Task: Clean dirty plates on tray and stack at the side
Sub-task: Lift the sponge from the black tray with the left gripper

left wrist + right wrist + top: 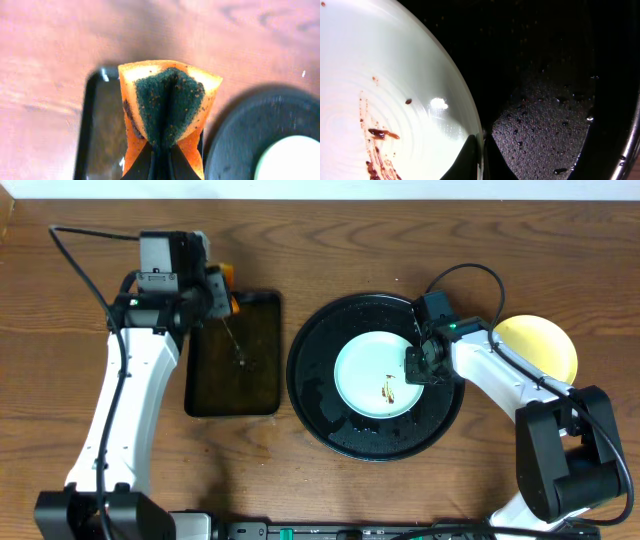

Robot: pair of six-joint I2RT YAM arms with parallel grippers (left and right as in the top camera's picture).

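A pale blue plate [375, 373] with brown sauce smears lies on the large round black tray [318, 395]. My right gripper [418, 366] is shut on its right rim; in the right wrist view the fingers [481, 155] pinch the plate's edge [410, 100] over the wet tray [545, 115]. A pale yellow plate [540, 345] lies on the table to the right of the tray. My left gripper [222, 292] is shut on an orange sponge with a dark green pad [169, 107], held above the top of the rectangular tray. A third plate is not in view.
A smaller rectangular black tray [237, 355] with brownish liquid lies left of the round tray; it also shows in the left wrist view [95, 130]. Cables run along the top left and over the right arm. The wooden table [330, 240] surrounds everything.
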